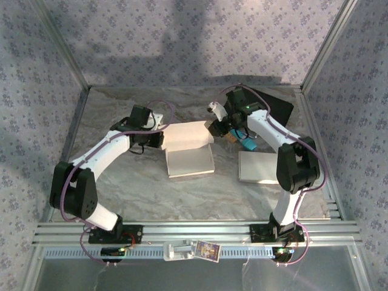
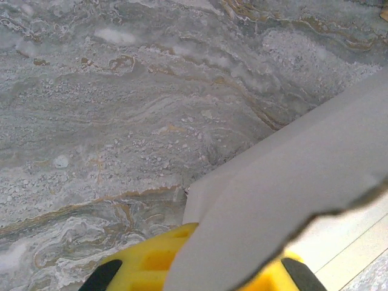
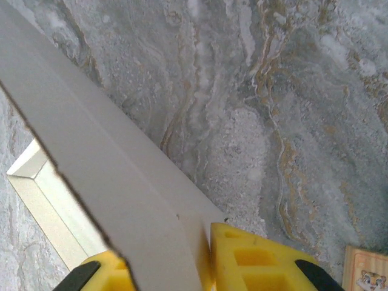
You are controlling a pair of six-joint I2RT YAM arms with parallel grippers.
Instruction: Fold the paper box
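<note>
Top external view: the paper box (image 1: pixel 189 148) lies in the middle of the bench (image 1: pixel 145 197), between the two arms. It looks only partly folded. Its bottom lies flat, and a flap at the back stands up a little. The side walls already look set up, so most of the folding is likely done.

The left gripper (image 1: pixel 159 138) is at the left edge of the box. In the left wrist view the paper sits pinched between its yellow fingers (image 2: pixel 148 260), so this gripper is closed on the paper box. The right gripper (image 1: pixel 213 128) is at the right back corner. In the right wrist view a paper flap runs between its yellow fingers (image 3: pixel 254 257) and touches one, but it is not yet closed on the paper box.

There is open bench in front of the box and to its left. The right side is tighter. A blue thing (image 1: pixel 248 143) lies just beside the right gripper, and another white box (image 1: pixel 256 167) lies near it. A black sheet (image 1: pixel 276 108) rests at the back right. The back wall (image 1: pixel 194 42) is well apart from the box.
</note>
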